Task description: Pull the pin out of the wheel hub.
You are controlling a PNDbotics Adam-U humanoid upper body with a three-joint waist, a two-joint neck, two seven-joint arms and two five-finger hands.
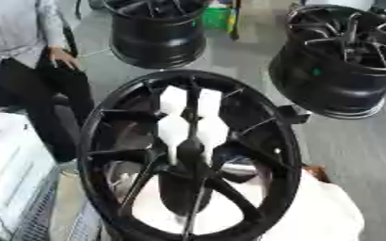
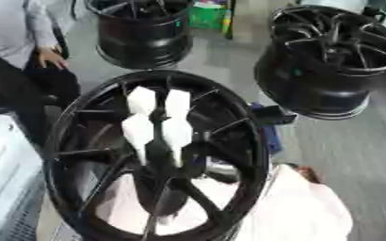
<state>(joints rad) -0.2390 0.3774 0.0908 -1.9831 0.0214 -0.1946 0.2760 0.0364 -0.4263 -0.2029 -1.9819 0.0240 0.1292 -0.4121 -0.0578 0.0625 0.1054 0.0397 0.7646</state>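
A large black wheel hub [image 1: 106, 141] stands tilted in the middle of the view, its spokes meeting at a dark centre [image 1: 189, 149]. Pale white shapes [image 1: 173, 128] show between the upper spokes just above that centre. I cannot make out a pin among them. Neither of my hands shows in either view.
Two more black wheels stand on the grey floor behind, one at the back [image 1: 159, 33] and one at the right [image 1: 336, 61]. A white cloth [image 1: 328, 212] lies under the hub at the lower right. A white unit [image 1: 11, 164] sits at the left. A person sits at the far left.
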